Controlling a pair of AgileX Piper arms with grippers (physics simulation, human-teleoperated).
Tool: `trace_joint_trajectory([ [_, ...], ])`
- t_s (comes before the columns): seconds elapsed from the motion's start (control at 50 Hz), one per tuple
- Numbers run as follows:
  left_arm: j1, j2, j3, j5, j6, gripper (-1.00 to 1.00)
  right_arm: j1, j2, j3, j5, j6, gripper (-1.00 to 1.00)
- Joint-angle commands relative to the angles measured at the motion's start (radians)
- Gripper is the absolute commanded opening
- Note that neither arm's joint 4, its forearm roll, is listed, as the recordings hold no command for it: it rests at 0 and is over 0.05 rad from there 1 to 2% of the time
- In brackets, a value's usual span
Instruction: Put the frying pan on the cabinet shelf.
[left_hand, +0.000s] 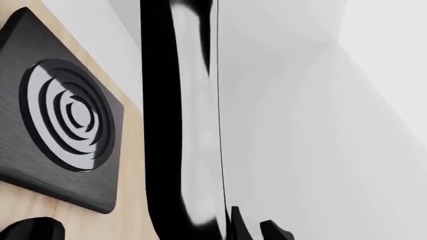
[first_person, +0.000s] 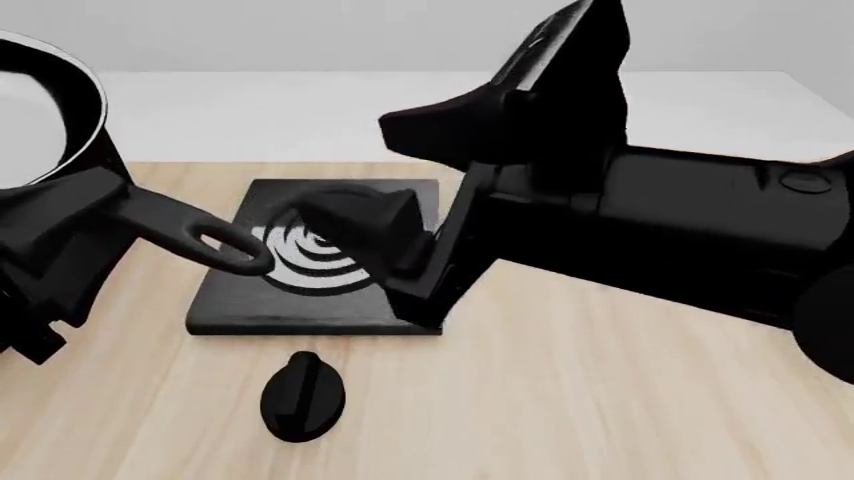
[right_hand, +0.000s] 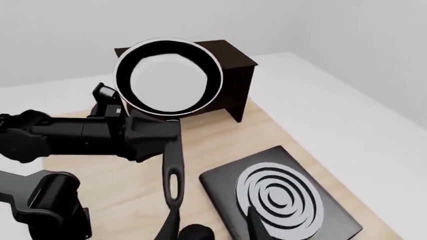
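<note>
While my left hand (right_hand: 143, 135) grips the frying pan (right_hand: 168, 77) by its long handle, fingers clamped just behind the bowl, the pan hangs in the air above the bench (first_person: 601, 400), its looped handle end pointing back over the stove plate (first_person: 320, 255). From my right wrist I see the pan's glossy round bowl tilted toward me, in front of the dark cabinet shelf (right_hand: 233, 65), which stands on the far part of the bench; the pan is not on it. Through my left wrist the pan (left_hand: 180, 120) fills the middle of the picture as a black edge, with the ringed stove plate (left_hand: 63, 115) beside it. My right hand (first_person: 360, 225) hovers over the stove plate, holding nothing; whether its fingers are spread or closed I cannot tell. A black oval knob (first_person: 303, 395) lies on the bench just nearer than the plate.
</note>
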Motion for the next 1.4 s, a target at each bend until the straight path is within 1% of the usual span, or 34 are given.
trace_joint_trajectory([
  [0.02,0.002,-0.005,-0.016,-0.01,0.012,-1.0,-0.053,-0.085,0.045,0.03,0.005,1.0],
  [0.1,-0.003,0.002,-0.019,-0.012,0.026,-1.0,-0.1,-0.119,0.074,0.032,0.018,1.0],
  [0.12,0.002,0.004,-0.017,-0.015,0.028,-1.0,-0.122,-0.145,0.074,0.059,0.029,1.0],
  [0.18,0.012,0.004,-0.011,-0.019,0.028,-1.0,-0.157,-0.184,0.103,0.064,0.033,1.0],
  [0.24,0.017,0.002,-0.011,-0.018,0.03,-1.0,-0.165,-0.202,0.12,0.067,0.028,1.0],
  [0.28,0.034,0.01,-0.025,-0.004,0.062,-1.0,-0.209,-0.231,0.141,0.08,0.035,1.0],
  [0.36,0.031,0.016,-0.015,-0.017,0.055,-1.0,-0.28,-0.288,0.183,0.097,0.052,1.0],
  [0.38,0.032,0.018,-0.014,-0.019,0.057,-1.0,-0.284,-0.295,0.188,0.096,0.053,1.0],
  [0.4,0.036,0.024,-0.011,-0.026,0.06,-1.0,-0.306,-0.313,0.205,0.098,0.051,1.0],
  [0.44,0.04,0.026,-0.017,-0.022,0.06,-1.0,-0.346,-0.351,0.244,0.095,0.024,1.0],
  [0.46,0.042,0.028,-0.019,-0.021,0.061,-1.0,-0.362,-0.367,0.259,0.093,0.008,1.0],
  [0.48,0.039,0.027,-0.037,-0.003,0.067,-1.0,-0.389,-0.398,0.291,0.088,-0.035,1.0],
  [0.5,0.037,0.028,-0.041,0.0,0.068,-1.0,-0.392,-0.402,0.298,0.089,-0.038,1.0],
  [0.54,0.038,0.03,-0.05,-0.004,0.058,-1.0,-0.41,-0.428,0.322,0.104,-0.006,1.0],
  [0.56,0.044,0.03,-0.06,0.0,0.057,-1.0,-0.425,-0.454,0.338,0.118,0.031,1.0],
  [0.62,0.054,0.04,-0.06,-0.018,0.046,-1.0,-0.452,-0.496,0.383,0.122,0.023,1.0],
  [0.68,0.057,0.052,-0.055,-0.035,0.047,-1.0,-0.475,-0.527,0.419,0.126,0.041,1.0],
  [0.72,0.066,0.063,-0.057,-0.048,0.036,-1.0,-0.504,-0.568,0.452,0.134,0.035,1.0],
  [0.76,0.071,0.071,-0.064,-0.055,0.027,-1.0,-0.533,-0.606,0.468,0.149,0.041,1.0],
  [0.8,0.083,0.092,-0.061,-0.091,0.006,-1.0,-0.571,-0.66,0.5,0.162,0.01,1.0],
  [0.86,0.091,0.125,-0.069,-0.122,-0.001,-1.0,-0.589,-0.699,0.534,0.171,0.001,1.0],
  [0.92,0.106,0.165,-0.079,-0.15,-0.007,-1.0,-0.611,-0.749,0.547,0.211,0.028,1.0],
  [0.98,0.124,0.192,-0.099,-0.157,0.0,-1.0,-0.618,-0.785,0.564,0.231,-0.001,1.0],
  [1.02,0.134,0.211,-0.112,-0.166,0.006,-1.0,-0.638,-0.791,0.567,0.233,0.014,1.0],
  [1.04,0.14,0.218,-0.118,-0.17,0.008,-1.0,-0.646,-0.797,0.567,0.237,0.03,1.0],
  [1.12,0.172,0.264,-0.121,-0.22,-0.022,-1.0,-0.664,-0.796,0.562,0.247,0.032,1.0],
  [1.16,0.207,0.306,-0.101,-0.274,-0.065,-1.0,-0.67,-0.801,0.562,0.251,0.043,1.0],
  [1.18,0.207,0.315,-0.098,-0.282,-0.067,-1.0,-0.669,-0.8,0.562,0.251,0.047,1.0],
  [1.2,0.208,0.322,-0.104,-0.28,-0.057,-1.0,-0.668,-0.801,0.562,0.25,0.05,1.0],
  [1.24,0.222,0.331,-0.108,-0.284,-0.062,-1.0,-0.672,-0.804,0.562,0.253,0.049,1.0],
  [1.28,0.23,0.342,-0.109,-0.302,-0.083,-1.0,-0.686,-0.809,0.562,0.261,0.053,1.0],
  [1.34,0.241,0.363,-0.141,-0.291,-0.069,-1.0,-0.704,-0.819,0.562,0.272,0.073,1.0],
  [1.4,0.251,0.392,-0.168,-0.291,-0.062,-1.0,-0.704,-0.814,0.562,0.271,0.072,1.0],
])
